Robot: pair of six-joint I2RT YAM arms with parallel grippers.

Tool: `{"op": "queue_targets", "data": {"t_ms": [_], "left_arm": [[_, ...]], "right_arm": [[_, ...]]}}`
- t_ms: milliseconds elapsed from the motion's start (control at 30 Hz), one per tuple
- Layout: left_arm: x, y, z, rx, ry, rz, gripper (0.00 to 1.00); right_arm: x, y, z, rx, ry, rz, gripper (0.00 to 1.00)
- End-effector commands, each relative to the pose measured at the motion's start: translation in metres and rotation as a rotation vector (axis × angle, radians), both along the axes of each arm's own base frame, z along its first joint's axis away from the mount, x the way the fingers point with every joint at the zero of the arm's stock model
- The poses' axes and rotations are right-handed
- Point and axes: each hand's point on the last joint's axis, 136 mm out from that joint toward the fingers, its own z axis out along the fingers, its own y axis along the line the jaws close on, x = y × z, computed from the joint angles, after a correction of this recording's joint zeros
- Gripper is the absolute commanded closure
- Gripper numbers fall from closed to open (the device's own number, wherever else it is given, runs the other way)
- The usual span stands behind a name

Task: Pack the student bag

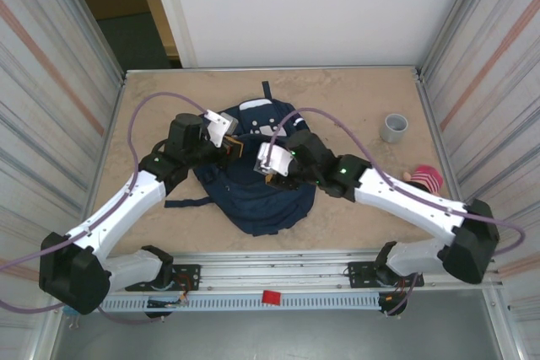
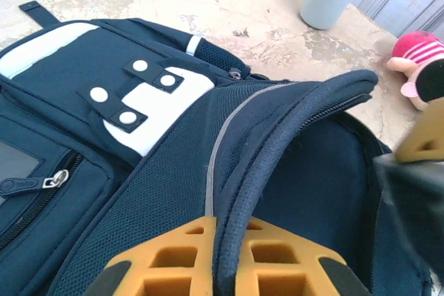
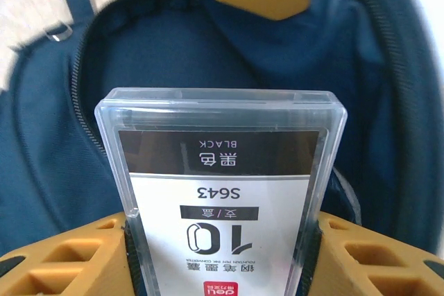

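Student bag (image 1: 253, 196) lies flat mid-table. Left gripper (image 2: 223, 265) is pinched tight on the bag's zipper rim (image 2: 277, 136), propping the main compartment (image 3: 208, 46) agape. Right gripper (image 3: 222, 258) clamps a clear pen box (image 3: 220, 164), long axis pointing straight into the opening just ahead, so the right arm is nearer. The lining in view looks bare.

Grey cup (image 1: 393, 127) is standing upright on table (image 1: 346, 90), far right side. Plush toy (image 1: 424, 179) in pink striped hat is lying nearer than the cup, apart from it. Clear box (image 3: 220, 171) is showing its label upside down: BLACK, S643. Red tag (image 1: 271, 297) is sitting on front rail (image 1: 337, 302).
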Motion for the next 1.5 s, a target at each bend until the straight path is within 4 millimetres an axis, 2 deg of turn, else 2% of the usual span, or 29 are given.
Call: {"op": "queue_targets", "data": {"t_ms": [0, 100, 133, 200, 500, 700, 833, 933, 1100, 1167, 1233, 1267, 1333, 1400, 1467], "left_arm": [[0.004, -0.011, 0.051, -0.118, -0.090, -0.040, 1.00], [0.003, -0.011, 0.053, -0.120, -0.094, -0.041, 1.00], [0.003, -0.011, 0.053, -0.121, -0.096, -0.041, 1.00], [0.003, -0.011, 0.053, -0.121, -0.095, -0.041, 1.00], [0.003, -0.010, 0.054, -0.117, -0.105, -0.042, 1.00], [0.000, -0.010, 0.049, -0.107, -0.126, -0.062, 1.00], [-0.007, -0.015, 0.047, -0.109, -0.151, -0.119, 1.00], [-0.015, -0.020, 0.047, -0.122, -0.169, -0.180, 1.00], [-0.029, -0.029, 0.045, -0.137, -0.181, -0.289, 1.00], [-0.030, -0.029, 0.039, -0.124, -0.181, -0.307, 1.00], [-0.028, -0.028, 0.033, -0.107, -0.177, -0.296, 1.00], [-0.026, -0.026, 0.029, -0.094, -0.164, -0.273, 0.97], [-0.025, -0.020, 0.023, -0.074, -0.135, -0.235, 0.77], [-0.027, -0.014, 0.016, -0.065, -0.116, -0.209, 0.42], [-0.024, -0.003, 0.007, -0.078, -0.103, -0.145, 0.27]], "right_arm": [[0.020, 0.009, 0.006, -0.107, -0.155, 0.072, 0.53], [0.029, 0.010, -0.002, -0.147, -0.169, 0.065, 0.45], [0.032, 0.010, -0.002, -0.150, -0.174, 0.055, 0.40], [0.036, 0.010, 0.001, -0.147, -0.178, 0.040, 0.36], [0.036, -0.002, 0.019, -0.107, -0.205, -0.020, 0.32], [0.023, -0.009, 0.048, 0.097, -0.206, -0.048, 0.28], [0.031, -0.014, 0.059, 0.206, -0.167, -0.075, 0.26], [0.040, -0.008, 0.051, 0.205, -0.132, -0.056, 0.26], [0.055, 0.008, 0.040, 0.208, -0.097, -0.012, 0.37], [0.056, 0.016, 0.041, 0.223, -0.079, 0.023, 0.55], [0.054, 0.020, 0.042, 0.233, -0.053, 0.060, 0.88], [0.053, 0.019, 0.042, 0.236, -0.036, 0.077, 1.00], [0.052, 0.013, 0.041, 0.239, -0.018, 0.098, 1.00], [0.045, 0.006, 0.039, 0.234, 0.010, 0.146, 1.00], [0.037, 0.000, 0.037, 0.234, 0.041, 0.203, 1.00]]}}
